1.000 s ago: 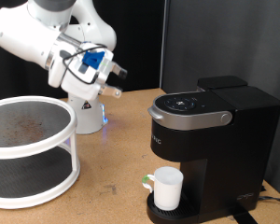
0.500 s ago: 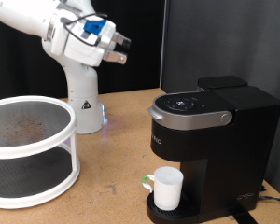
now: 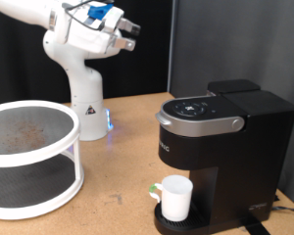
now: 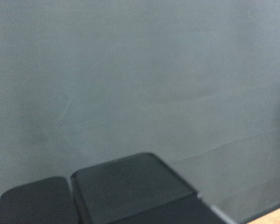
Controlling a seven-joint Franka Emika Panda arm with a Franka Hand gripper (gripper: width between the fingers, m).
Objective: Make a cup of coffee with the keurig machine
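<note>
One cup (image 3: 174, 197) sits on the drip tray of your keurig machine (image 3: 218, 147), lid down, at the near right of the tabletop (image 3: 122, 162). Your gripper (image 3: 130, 36) hangs high at the far left, well apart from both; its fingers are spread.

My white arm is raised high at the exterior view's top left, bent at the elbow. My gripper (image 3: 130, 37) points toward that view's right, holding nothing; its dark fingertips sit apart, details unclear.
</note>
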